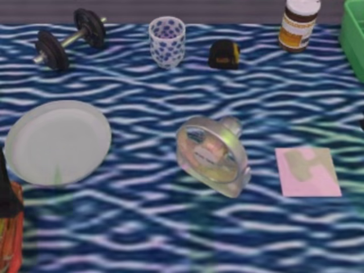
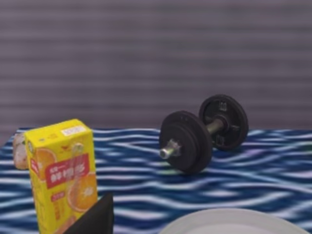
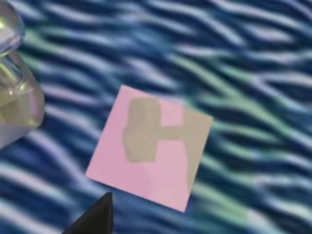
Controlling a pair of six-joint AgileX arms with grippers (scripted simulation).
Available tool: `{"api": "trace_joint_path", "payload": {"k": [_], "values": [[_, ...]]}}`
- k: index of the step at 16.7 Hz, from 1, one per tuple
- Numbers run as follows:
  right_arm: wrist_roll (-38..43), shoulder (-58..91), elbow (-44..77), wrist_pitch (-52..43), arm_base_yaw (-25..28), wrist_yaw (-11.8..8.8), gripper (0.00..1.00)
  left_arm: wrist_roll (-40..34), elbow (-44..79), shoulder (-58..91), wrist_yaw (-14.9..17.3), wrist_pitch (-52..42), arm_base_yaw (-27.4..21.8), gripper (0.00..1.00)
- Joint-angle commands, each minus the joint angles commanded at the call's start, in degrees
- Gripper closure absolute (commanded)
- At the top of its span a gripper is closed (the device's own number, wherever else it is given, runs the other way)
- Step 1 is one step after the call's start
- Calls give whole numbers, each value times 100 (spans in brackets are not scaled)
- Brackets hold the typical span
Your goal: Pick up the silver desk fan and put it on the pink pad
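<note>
Silver and shiny, the silver desk fan (image 1: 213, 155) lies near the middle of the tabletop (image 1: 170, 227), its round ring cage tilted and its small rounded base pointing toward the far side. A pale pinkish hub shows through its translucent inside. The pink pad (image 1: 307, 171), a thin flat square sheet, lies to the right of the fan, near it but not touching; a greyish shadow falls across its surface. In the right wrist view the pad (image 3: 151, 148) sits just beside the fan's curved edge (image 3: 14, 102), with patterned cloth showing between them.

The tabletop is covered in a wavy blue and white pattern. A large pale round plate (image 1: 57, 141) rests at the left. Along the far edge, from left to right, stand a black dumbbell (image 1: 69, 38), a white cup with blue dots (image 1: 167, 41), a small black and yellow object (image 1: 223, 54), and a brown bottle with a white cap (image 1: 299, 24). A green container (image 1: 355, 34) sits at the far right corner. A yellow juice carton (image 2: 62, 173) appears in the left wrist view, near the dumbbell (image 2: 202, 132).

The left gripper's dark tip appears at the left edge of the top view. Each wrist view shows only a dark tip at its lower edge, so I cannot tell whether either arm's fingers are apart or together.
</note>
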Motion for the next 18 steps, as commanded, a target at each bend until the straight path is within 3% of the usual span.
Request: {"api": "trace_joint_path", "payload": {"k": [11, 18], "values": [[-615, 5628, 6185, -3793, 1895, -58, 0, 0, 0, 0, 0, 0, 0, 0], [-756, 7338, 8063, -4747, 2475, -122, 0, 0, 0, 0, 0, 0, 0, 0]]}}
